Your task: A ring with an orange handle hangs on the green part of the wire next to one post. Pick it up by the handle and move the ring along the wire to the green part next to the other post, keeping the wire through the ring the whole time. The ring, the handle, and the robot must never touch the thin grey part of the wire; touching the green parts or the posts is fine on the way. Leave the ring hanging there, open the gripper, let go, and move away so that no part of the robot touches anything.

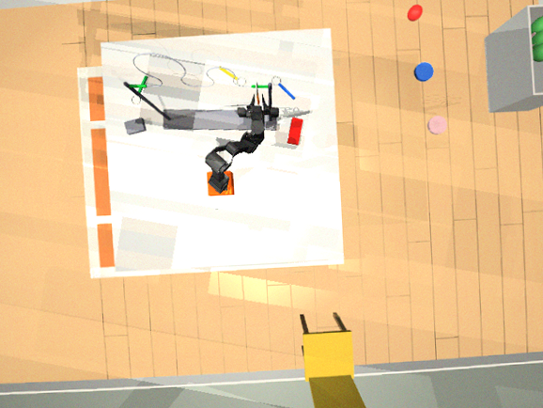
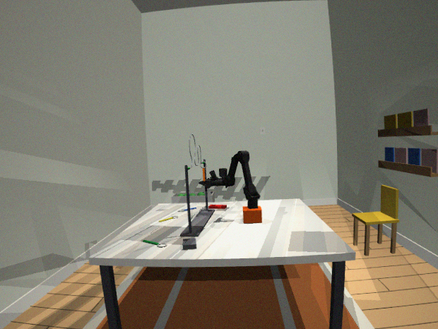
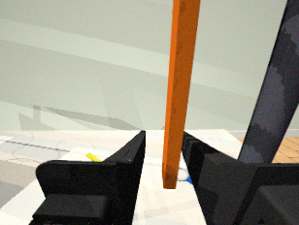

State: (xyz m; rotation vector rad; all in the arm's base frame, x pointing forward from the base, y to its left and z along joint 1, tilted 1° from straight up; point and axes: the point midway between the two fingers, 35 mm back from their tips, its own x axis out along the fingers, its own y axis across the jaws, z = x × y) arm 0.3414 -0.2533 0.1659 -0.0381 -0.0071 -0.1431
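The orange handle [image 1: 257, 98] [image 2: 203, 174] [image 3: 182, 73] hangs upright below the green wire part [image 1: 259, 86] beside the right post [image 1: 270, 98] [image 2: 206, 198] [image 3: 277, 92]. Its ring is too small to make out clearly. My gripper [image 1: 257, 96] [image 2: 200, 183] [image 3: 162, 135] is open around the handle's lower part. The handle stands between the fingers, nearer the right finger in the wrist view, with a gap on the left. The thin grey wire [image 2: 189, 148] loops up and runs to the other green part [image 1: 135, 86] at the left post [image 1: 146, 101] [image 2: 188, 198].
The posts stand on a dark base [image 1: 220, 118]. A red block [image 1: 295, 131] [image 2: 217, 206], a grey block [image 1: 135, 125] [image 2: 189, 243], and blue [image 1: 286, 90], yellow [image 1: 228, 73] and green [image 2: 151, 242] wands lie on the table. The right post stands close beside my right finger.
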